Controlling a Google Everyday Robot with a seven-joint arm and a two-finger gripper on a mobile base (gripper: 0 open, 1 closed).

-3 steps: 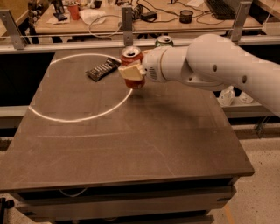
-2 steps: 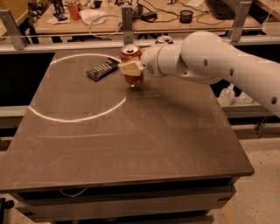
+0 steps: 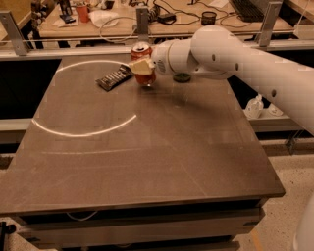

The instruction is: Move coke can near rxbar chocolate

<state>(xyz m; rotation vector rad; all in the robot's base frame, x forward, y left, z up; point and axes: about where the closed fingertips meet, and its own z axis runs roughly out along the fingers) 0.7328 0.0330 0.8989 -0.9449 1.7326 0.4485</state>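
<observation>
The red coke can (image 3: 143,53) with its silver top stands upright at the far middle of the dark table (image 3: 147,147), a little right of the rxbar chocolate (image 3: 114,78), a flat dark wrapper lying at an angle. My gripper (image 3: 142,68) reaches in from the right on a thick white arm and is shut on the coke can, with a pale finger (image 3: 139,66) across its front. The can's base looks on or just above the tabletop. The lower part of the can is partly hidden by the finger.
A green can (image 3: 182,77) stands behind my wrist, mostly hidden. A bright ring of light (image 3: 83,131) crosses the table's left half. A metal rail (image 3: 73,51) runs along the far edge, with a cluttered bench (image 3: 162,14) beyond it.
My gripper has carried the coke can slightly back and to the left, closer to the rxbar chocolate. The bar has not moved.
</observation>
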